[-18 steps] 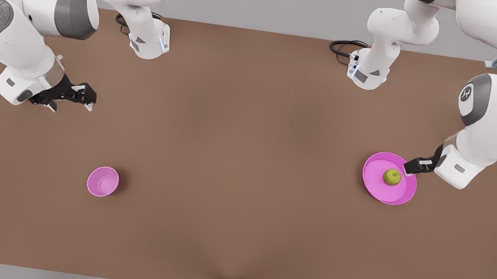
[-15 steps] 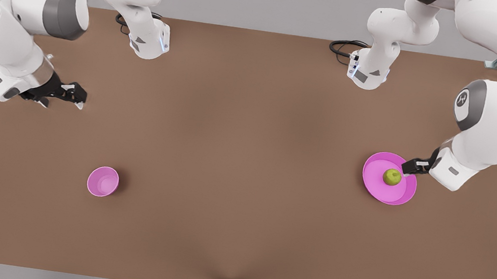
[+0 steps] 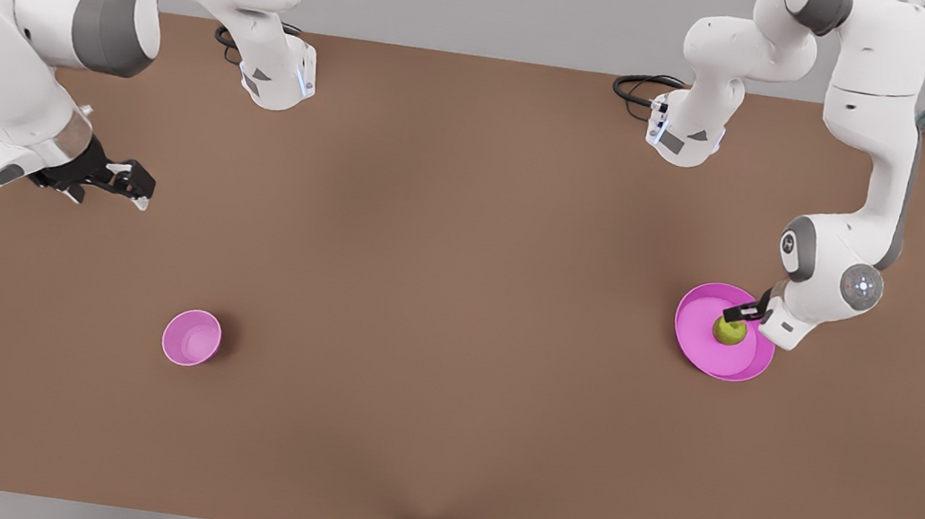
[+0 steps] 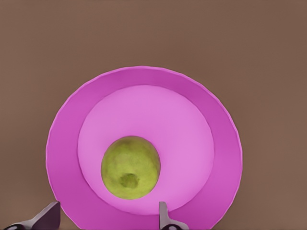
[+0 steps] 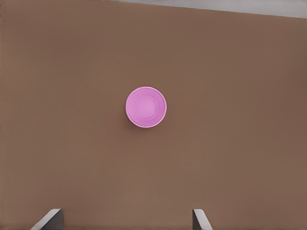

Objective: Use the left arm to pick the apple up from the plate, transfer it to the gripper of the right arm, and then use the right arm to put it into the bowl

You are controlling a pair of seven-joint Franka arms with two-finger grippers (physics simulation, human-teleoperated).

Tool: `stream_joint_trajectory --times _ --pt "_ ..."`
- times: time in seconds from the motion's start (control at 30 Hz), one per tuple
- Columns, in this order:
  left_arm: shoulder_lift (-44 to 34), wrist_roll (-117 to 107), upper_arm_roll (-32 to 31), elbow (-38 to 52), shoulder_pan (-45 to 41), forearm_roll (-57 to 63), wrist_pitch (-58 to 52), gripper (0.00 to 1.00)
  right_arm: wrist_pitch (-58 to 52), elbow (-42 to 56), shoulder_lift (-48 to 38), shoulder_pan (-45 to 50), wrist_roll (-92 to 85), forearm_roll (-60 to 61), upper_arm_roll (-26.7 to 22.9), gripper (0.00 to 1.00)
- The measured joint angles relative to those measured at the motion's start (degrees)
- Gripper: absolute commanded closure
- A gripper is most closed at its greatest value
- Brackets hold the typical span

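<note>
Left gripper (image 3: 736, 315), fingers spread, hangs over the apple (image 3: 729, 331) on the plate (image 3: 699, 347) (stem dimple clear from its wrist). Right gripper (image 3: 131, 184), also spread, waits at the front view's left, above the bowl (image 3: 191, 337).

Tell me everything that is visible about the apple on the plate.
The apple is small, round and yellow-green, with a matte, faintly mottled skin and a dark stem dimple facing up. It rests whole on the flat inner floor of the pink plate, off-centre. The left claw is open just above it, its fingertips still short of the apple; no contact is visible.
</note>
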Motion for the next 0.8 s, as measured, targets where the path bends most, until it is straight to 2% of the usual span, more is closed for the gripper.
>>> stream_joint_trajectory --times 0.5,0.8 --pt "7.32 3.32 -0.41 -2.48 -0.96 -0.10 13.14 0.00 -0.06 0.00 0.06 -1.38 0.46 0.02 -0.35 0.00" --pt "8.17 4.32 -0.57 -2.97 -1.01 -0.09 16.38 0.00 -0.11 0.00 0.06 -1.14 0.33 0.00 -0.34 0.00"
